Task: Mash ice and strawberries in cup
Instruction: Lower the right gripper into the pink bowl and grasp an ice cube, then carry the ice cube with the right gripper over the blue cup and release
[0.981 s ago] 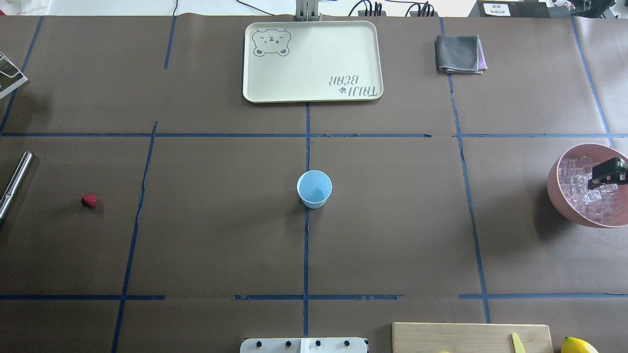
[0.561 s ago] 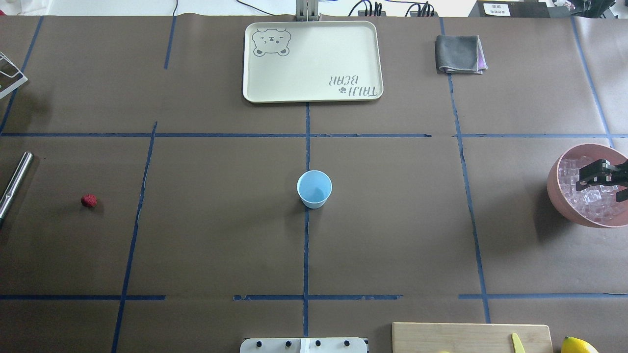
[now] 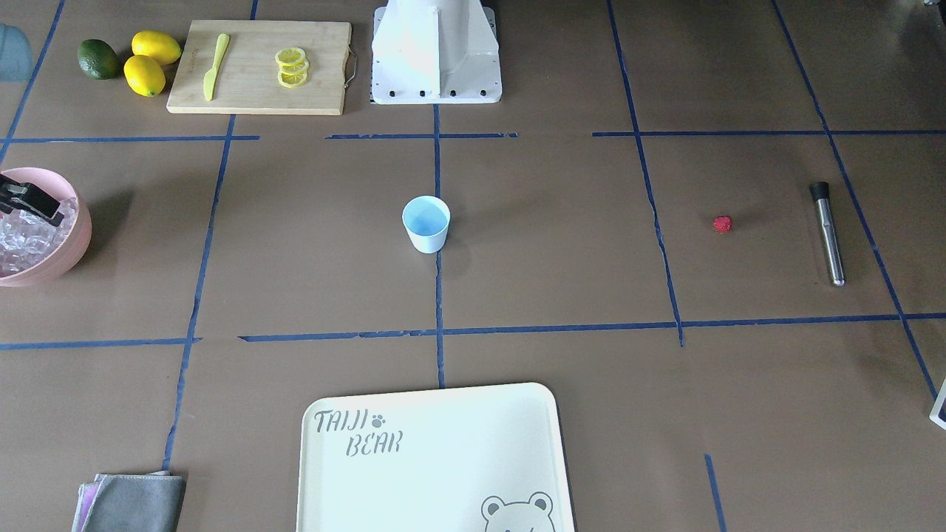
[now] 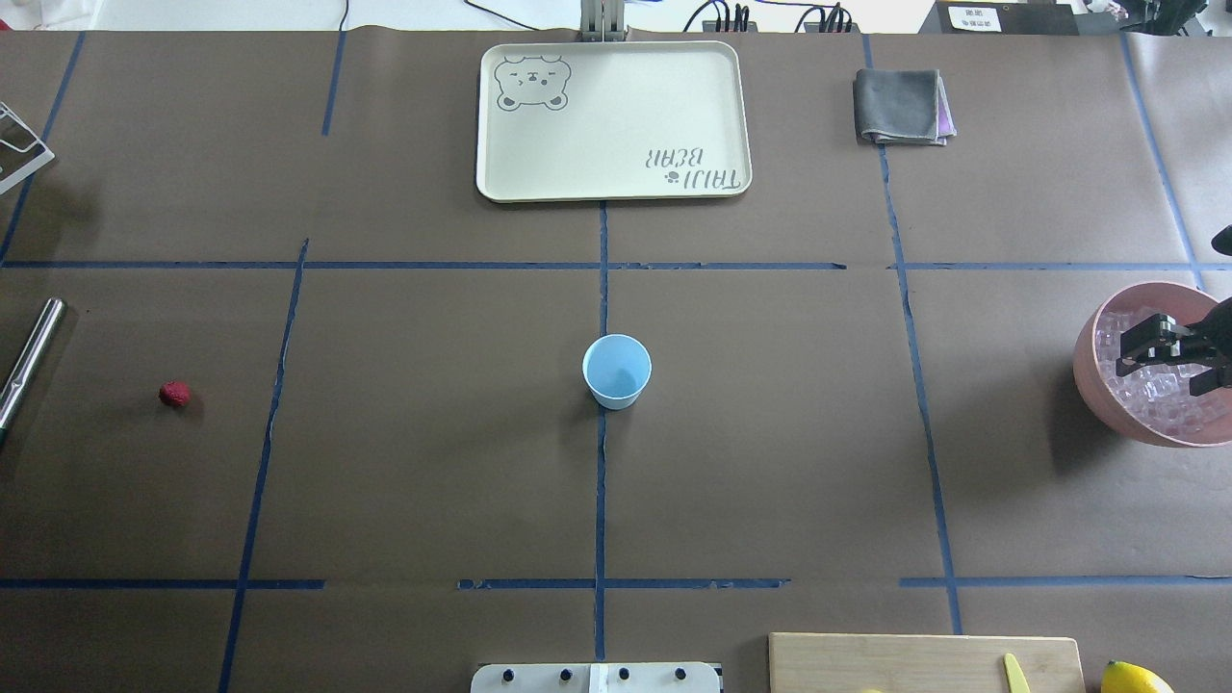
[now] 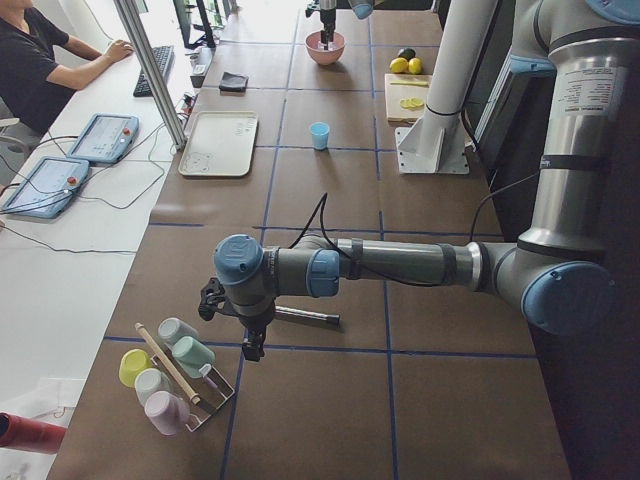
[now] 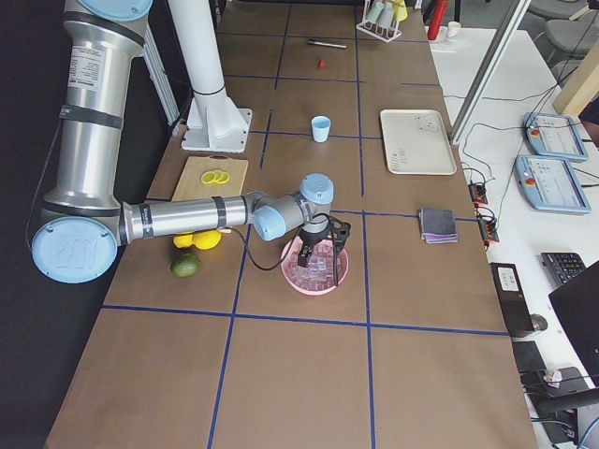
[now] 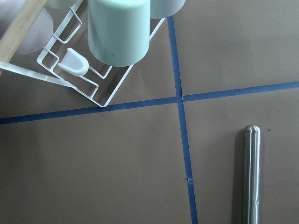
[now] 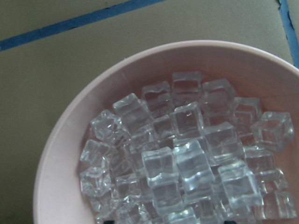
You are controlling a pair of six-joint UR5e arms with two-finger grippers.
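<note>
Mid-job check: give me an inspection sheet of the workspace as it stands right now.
Surface: brown table cover with a blue tape grid, no spills seen.
Job's things: cup upright at centre, empty; strawberry alone on the table; ice in pink bowl.
Clutter: metal muddler, tray, cloth, cutting board with lemon slices and knife, lemons, cup rack.
Hands: right hand open over the ice; left hand by the cup rack, state unclear.
Cables: leads at the table's far edge.
Surroundings: operator seated at side bench.

The cream tray (image 3: 443, 465) reads "TAIJI BEAR" beside a pawprint.
</note>
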